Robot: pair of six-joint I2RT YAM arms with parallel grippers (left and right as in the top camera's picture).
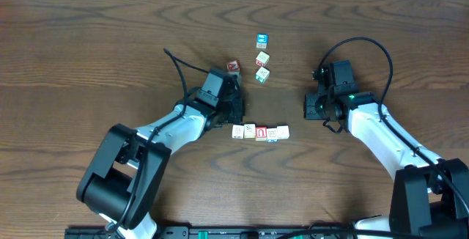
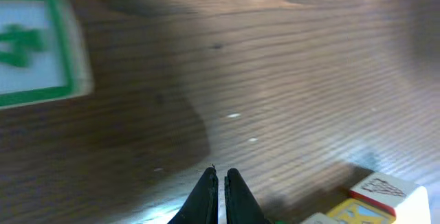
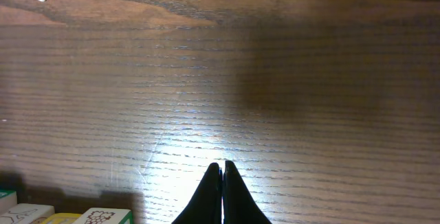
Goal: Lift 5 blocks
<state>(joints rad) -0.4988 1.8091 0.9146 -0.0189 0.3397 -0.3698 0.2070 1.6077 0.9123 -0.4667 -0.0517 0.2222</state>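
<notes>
Two grippers: left gripper [image 2: 220, 177] and right gripper [image 3: 222, 169], jaws pressed together, empty.
Blocks [image 1: 260, 132]: row on table [image 1: 88, 41], just beside left gripper.
Other cubes [image 1: 262, 58]: five, beyond the row.

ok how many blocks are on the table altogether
10. Five form the row of blocks mid-table; beyond it stand a blue-faced block, a pale block and a green-edged block; a red-faced block and another green-edged block lie left of those. The left arm may hide more.

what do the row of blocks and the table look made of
The blocks: probably wood, with pale matte faces carrying printed or painted letters and pictures. The table: dark brown with wavy grain lines and a soft sheen; solid wood, veneer or laminate, cannot tell.
</notes>
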